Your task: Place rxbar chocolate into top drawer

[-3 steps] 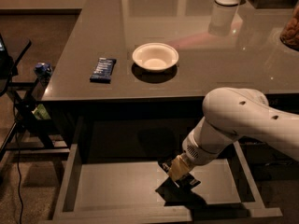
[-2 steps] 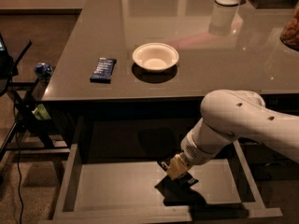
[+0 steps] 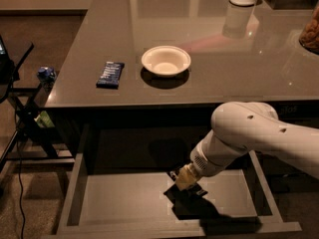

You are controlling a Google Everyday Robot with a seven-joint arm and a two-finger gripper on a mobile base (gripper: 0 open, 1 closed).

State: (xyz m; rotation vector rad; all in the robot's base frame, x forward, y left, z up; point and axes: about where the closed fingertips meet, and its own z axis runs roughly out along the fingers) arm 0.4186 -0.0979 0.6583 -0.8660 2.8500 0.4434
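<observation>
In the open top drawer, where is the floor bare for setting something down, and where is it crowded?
The top drawer is bare in its left half, from its left wall to the gripper. A narrower bare strip runs along the right wall. It is crowded centre-right, where the gripper hangs low inside the drawer.

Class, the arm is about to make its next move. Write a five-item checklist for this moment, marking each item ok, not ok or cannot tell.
1. Top drawer pulled open: ok.
2. Pincer inside the drawer, low over its floor: ok.
3. Rxbar chocolate resting on the drawer floor: cannot tell, only dark shapes show under the pincer.
4. Blue-wrapped bar lies on the table, not in the drawer: ok.
5. White bowl stands on the table, apart from the arm: ok.
</observation>
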